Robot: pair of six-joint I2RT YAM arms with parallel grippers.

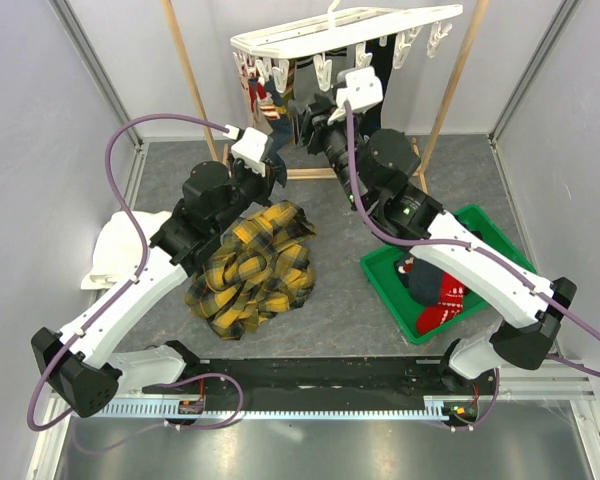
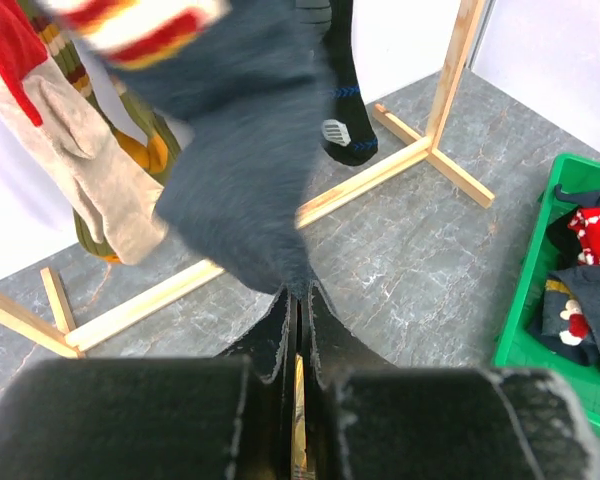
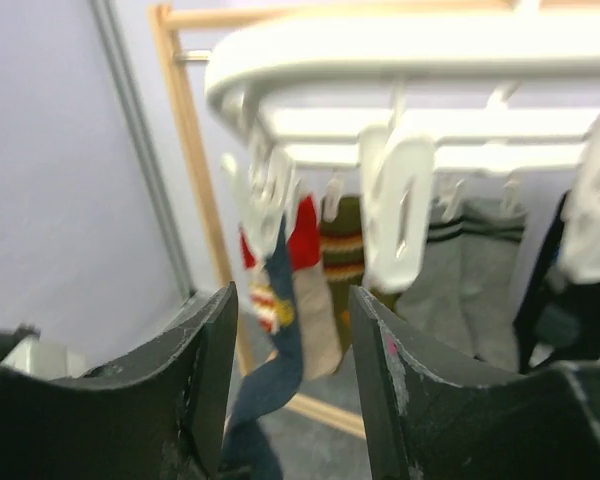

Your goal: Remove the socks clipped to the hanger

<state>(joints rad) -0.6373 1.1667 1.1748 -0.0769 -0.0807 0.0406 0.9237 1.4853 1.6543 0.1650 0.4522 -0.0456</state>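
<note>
One white clip hanger (image 1: pixel 350 28) hangs in one wooden pole frame (image 1: pixel 190 75). At least five socks are clipped to it:

- one navy sock (image 3: pixel 280 350)
- one red-and-tan sock (image 3: pixel 305 240)
- one olive striped sock (image 3: pixel 345 240)
- one grey sock (image 3: pixel 480 280), possibly two
- one black sock (image 3: pixel 555 290)

On the tabletop:

- One green tray (image 1: pixel 500 235) holds at least three overlapping tray socks (image 1: pixel 435 290).
- There is one plaid cloth (image 1: pixel 255 265).
- There is one white towel (image 1: pixel 110 255).

There are two arms: the left arm (image 1: pixel 130 300) and the right arm (image 1: pixel 470 260).

Overhead plus two wrist close-ups of socks (image 2: pixel 240 150)

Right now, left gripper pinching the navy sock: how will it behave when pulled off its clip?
Probably floppy: the navy sock drapes and twists below its clip. Likely light, since one peg holds it. It may stretch before releasing, and the hanger could swing, as the left gripper holds only its lower tip.
</note>
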